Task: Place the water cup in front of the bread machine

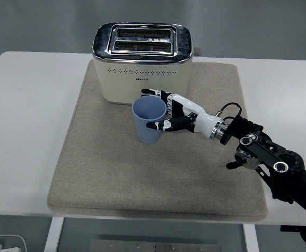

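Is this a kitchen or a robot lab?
Probably a robot lab set up like a kitchen. A toaster and a blue cup sit on a grey mat on a plain white table, and a robot's right hand holds the cup. No counters or sink show.

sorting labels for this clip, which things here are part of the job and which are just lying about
Part of the job:
- blue cup, upright on the mat
- toaster, just behind the cup
- right hand, fingers around the cup

Just there:
- beige mat under both
- white table
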`<state>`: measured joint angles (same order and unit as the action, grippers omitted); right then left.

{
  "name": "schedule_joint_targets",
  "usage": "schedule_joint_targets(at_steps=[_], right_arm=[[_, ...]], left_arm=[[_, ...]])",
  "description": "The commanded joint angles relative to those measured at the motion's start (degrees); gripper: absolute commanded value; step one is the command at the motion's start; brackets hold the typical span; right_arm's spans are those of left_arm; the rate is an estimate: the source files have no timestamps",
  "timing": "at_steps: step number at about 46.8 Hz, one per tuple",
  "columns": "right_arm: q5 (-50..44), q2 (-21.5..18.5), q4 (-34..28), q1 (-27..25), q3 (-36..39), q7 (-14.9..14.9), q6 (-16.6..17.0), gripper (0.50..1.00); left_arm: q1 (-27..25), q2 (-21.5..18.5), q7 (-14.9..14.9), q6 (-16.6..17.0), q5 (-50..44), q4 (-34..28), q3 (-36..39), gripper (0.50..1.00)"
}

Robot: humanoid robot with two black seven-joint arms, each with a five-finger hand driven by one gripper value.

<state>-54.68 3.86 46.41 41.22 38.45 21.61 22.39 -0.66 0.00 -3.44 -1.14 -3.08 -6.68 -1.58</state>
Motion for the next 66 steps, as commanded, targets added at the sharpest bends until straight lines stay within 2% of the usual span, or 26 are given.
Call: schedule_joint_targets(at_steps=[1, 18, 35, 45, 53, 66], right_arm=[[0.1, 0.45, 0.0, 0.0, 0.04, 0.01, 1.25, 0.928], [0.1, 1.94, 0.0, 0.0, 0.13, 0.01, 5.12, 0.928], [0.01, 4.4, -0.09, 0.61, 1.1, 0.01, 6.97, 0.928], [0.1, 7.12, 0.0, 0.44, 1.1, 0.01, 7.32, 0.928], [0.1, 10.02, -0.09, 0.17, 1.19, 0.01, 10.48, 0.928], [0.1, 14.51, -0.09, 0.0, 1.28, 0.45, 11.45, 0.928]], left_arm=[[0.05, 0.0, 0.01, 0.0, 0.0, 0.0, 0.0, 1.0], [0.05, 0.0, 0.01, 0.0, 0.0, -0.09, 0.0, 1.0], [0.05, 0.0, -0.08, 0.0, 0.0, 0.0, 0.0, 1.0], [0.05, 0.0, 0.01, 0.0, 0.0, 0.0, 0.0, 1.0], [0.05, 0.0, 0.01, 0.0, 0.0, 0.0, 0.0, 1.0], [0.05, 0.0, 0.01, 0.0, 0.0, 0.0, 0.0, 1.0]])
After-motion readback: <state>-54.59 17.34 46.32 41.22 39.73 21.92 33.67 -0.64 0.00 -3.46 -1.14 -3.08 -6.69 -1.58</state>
